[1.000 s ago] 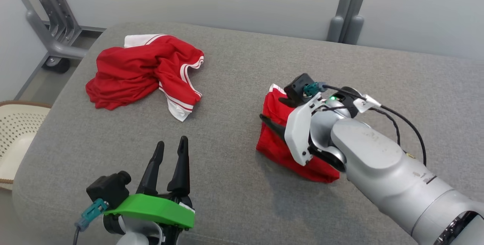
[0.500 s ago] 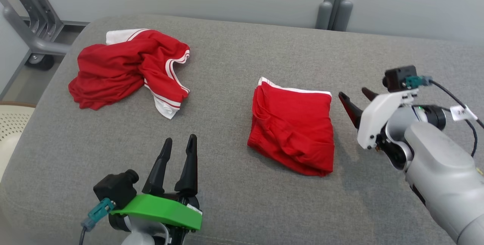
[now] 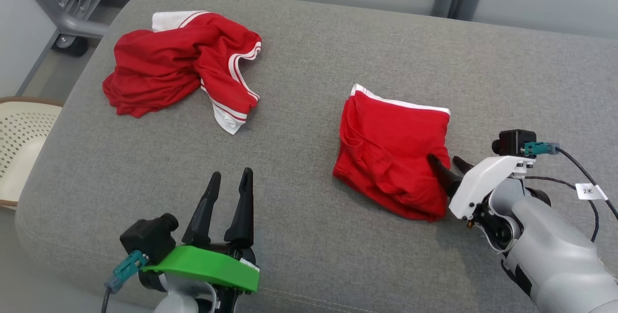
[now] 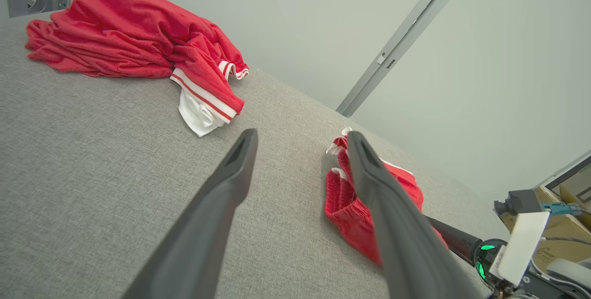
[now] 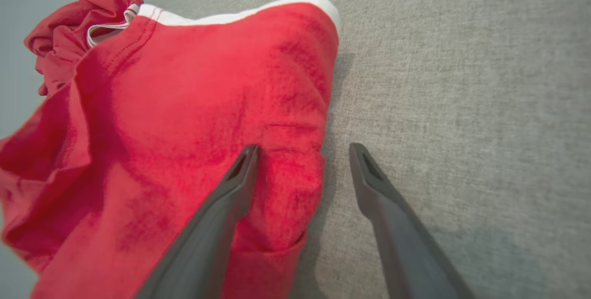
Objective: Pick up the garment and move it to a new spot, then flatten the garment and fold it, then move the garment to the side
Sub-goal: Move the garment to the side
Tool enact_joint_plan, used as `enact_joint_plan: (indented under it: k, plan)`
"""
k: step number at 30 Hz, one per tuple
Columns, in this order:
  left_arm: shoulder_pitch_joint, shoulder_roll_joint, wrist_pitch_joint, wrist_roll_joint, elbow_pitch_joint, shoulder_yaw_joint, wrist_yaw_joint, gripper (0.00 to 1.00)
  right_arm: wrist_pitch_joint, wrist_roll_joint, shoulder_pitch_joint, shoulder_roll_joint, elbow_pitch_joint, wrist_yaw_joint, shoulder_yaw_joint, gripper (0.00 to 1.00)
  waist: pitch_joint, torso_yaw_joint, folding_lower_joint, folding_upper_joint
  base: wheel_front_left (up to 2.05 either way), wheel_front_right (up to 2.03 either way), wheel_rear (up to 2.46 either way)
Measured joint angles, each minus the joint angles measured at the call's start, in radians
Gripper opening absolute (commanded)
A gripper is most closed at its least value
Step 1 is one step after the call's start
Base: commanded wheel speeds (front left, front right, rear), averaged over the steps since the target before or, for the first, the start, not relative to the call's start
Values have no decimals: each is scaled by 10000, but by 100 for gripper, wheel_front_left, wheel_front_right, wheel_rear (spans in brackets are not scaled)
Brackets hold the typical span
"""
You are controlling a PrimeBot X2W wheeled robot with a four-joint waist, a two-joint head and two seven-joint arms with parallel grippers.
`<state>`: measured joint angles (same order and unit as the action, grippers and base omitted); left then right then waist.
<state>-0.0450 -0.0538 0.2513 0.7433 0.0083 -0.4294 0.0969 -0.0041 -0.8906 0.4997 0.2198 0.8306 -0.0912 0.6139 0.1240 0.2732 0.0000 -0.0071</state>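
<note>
- The folded red garment (image 3: 391, 158) lay right of centre on the grey cushion (image 3: 309, 28), its white band at the far edge. We judged the folding done and the move aside not yet made.
- Our right hand (image 3: 444, 159) was released, one finger over the garment's right edge and one over bare cushion, seemingly placed to pinch that edge.
- Our left hand (image 3: 231, 174) hung released, well apart, grasping nothing.
- A crumpled red garment (image 3: 178, 71) lay far left.
- A white cable tag (image 3: 587, 191) bore a "2"; the rest was unreadable.

Two red garments: folded garment (image 3: 386, 153), crumpled garment (image 3: 164, 66). Two grippers: left gripper (image 3: 231, 173), right gripper (image 3: 443, 158). One grey cushion (image 3: 309, 255). One pale basket (image 3: 19, 144), possibly a chair seat, cut off at edge.
</note>
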Motion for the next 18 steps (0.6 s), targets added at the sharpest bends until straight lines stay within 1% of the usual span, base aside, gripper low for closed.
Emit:
enact_joint_plan:
  k: [4,8,10,12,13,14,15,16,17,18]
  plan:
    - [-91,2,0,0,-10,6,0,100,6,-384,-4,-21,69,-136,-217,100,151,133,0,0,0,0,0]
    - [-115,2,0,0,-10,54,2,100,92,-548,-2,-52,138,-148,-278,100,246,223,0,0,0,0,0]
    - [-116,2,0,0,-10,58,2,100,219,-878,-2,-96,188,-230,-441,100,271,241,0,0,0,0,0]
    - [-116,2,0,0,-8,61,2,100,328,-1175,-2,-184,213,-230,-598,100,292,250,0,0,0,0,0]
    - [-116,2,0,0,-8,65,2,100,353,-1292,-2,-236,219,-232,-646,85,302,252,0,0,0,0,0]
    - [-116,2,0,0,-6,69,4,100,418,-1436,5,-293,215,-249,-673,65,323,252,0,0,0,0,0]
    - [-116,2,0,0,-4,71,4,100,453,-1486,7,-301,213,-274,-686,43,333,251,0,0,0,0,0]
    - [-117,2,0,0,0,73,4,100,535,-1538,7,-311,205,-322,-686,34,342,248,0,0,0,0,0]
    - [-117,2,0,0,6,73,4,100,600,-1595,7,-320,201,-320,-685,31,350,243,0,0,0,0,0]
    - [-118,2,0,0,13,75,6,100,631,-1597,8,-324,201,-320,-667,24,357,237,0,0,0,0,0]
